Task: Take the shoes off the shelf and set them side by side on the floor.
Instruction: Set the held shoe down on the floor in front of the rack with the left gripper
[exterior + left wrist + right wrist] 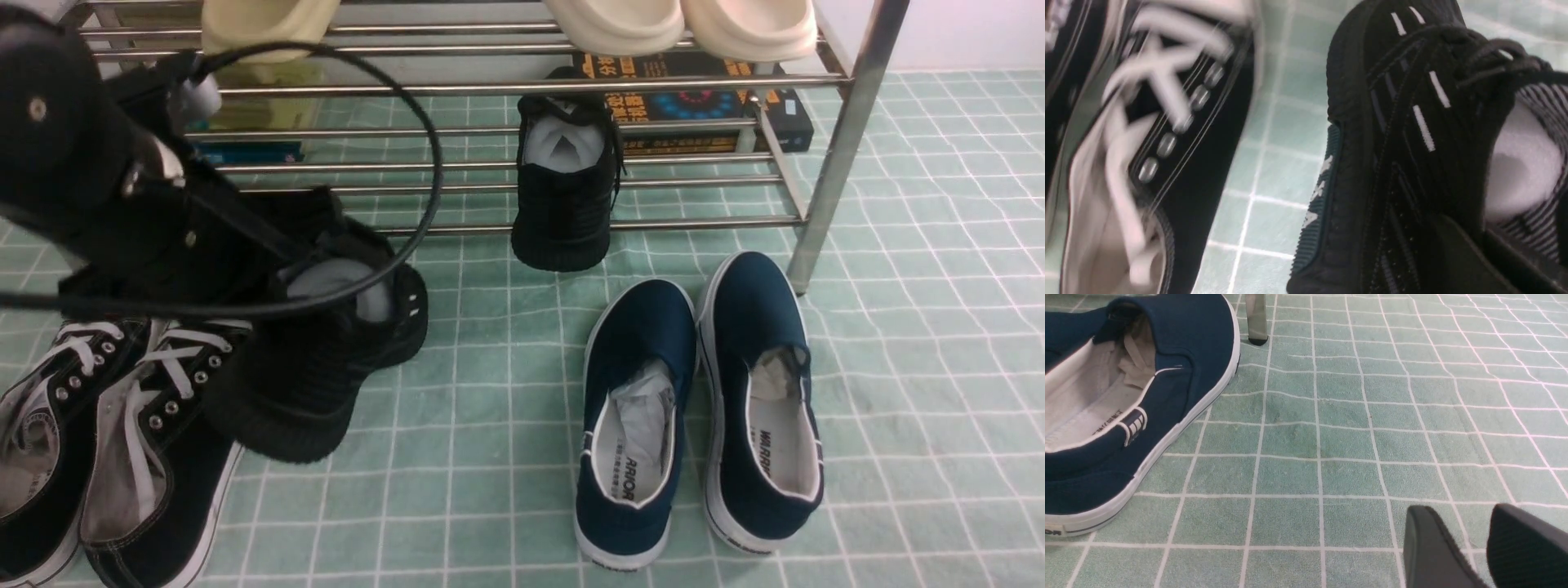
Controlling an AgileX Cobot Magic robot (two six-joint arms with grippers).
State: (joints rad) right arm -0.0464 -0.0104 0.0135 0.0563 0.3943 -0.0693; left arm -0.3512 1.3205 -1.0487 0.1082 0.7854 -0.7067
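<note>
One black knit shoe (326, 367) with white paper stuffing hangs tilted, toe down, low over the green grid floor (490, 425), in front of the shelf's left part. My left gripper (322, 265) is shut on its collar. In the left wrist view its white dashes (1423, 126) show close up, and whether the toe touches the floor I cannot tell. The second black shoe (563, 196) stands on the lower tier of the silver shelf (694, 220), heel toward me. My right gripper (1457, 516) hovers open over bare floor, to the right of the navy slip-on (1167, 396).
Black canvas sneakers with white laces (122, 425) lie on the floor right beside the held shoe. Two navy slip-ons (645, 408) sit side by side at centre right. Cream slippers (612, 24) rest on the top tier, books (702, 106) on the floor behind the lower one. A shelf leg (841, 147) stands at right.
</note>
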